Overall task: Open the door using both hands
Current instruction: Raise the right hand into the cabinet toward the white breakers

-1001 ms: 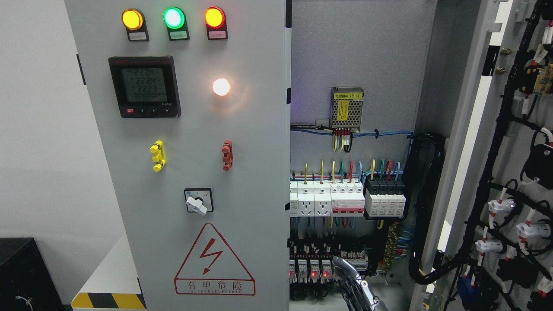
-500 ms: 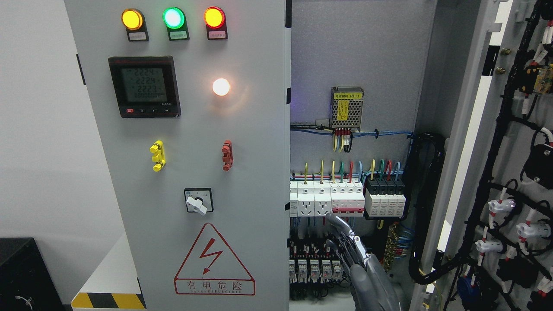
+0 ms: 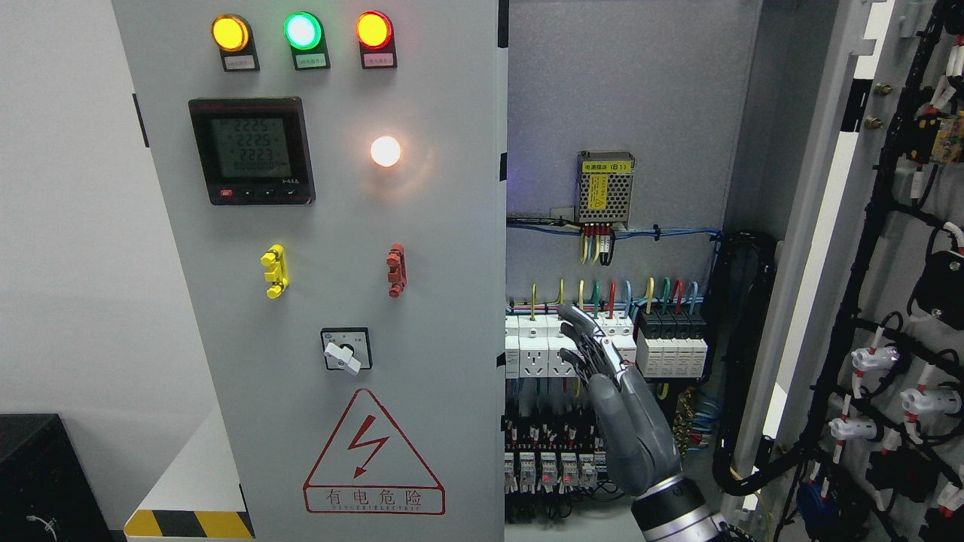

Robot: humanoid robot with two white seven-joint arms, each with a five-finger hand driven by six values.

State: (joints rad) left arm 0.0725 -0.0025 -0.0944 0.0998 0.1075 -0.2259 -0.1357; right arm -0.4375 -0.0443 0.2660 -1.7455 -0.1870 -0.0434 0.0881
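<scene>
Your right hand (image 3: 602, 376) comes up from the bottom edge right of middle, fingers extended and loose, holding nothing, in front of the breakers (image 3: 602, 342). The left door (image 3: 339, 301), not yet swung open, lies to the hand's left, its free edge running vertically just beside the fingertips. Right door (image 3: 889, 301) already stands open, farther right. Left hand isn't visible.
</scene>
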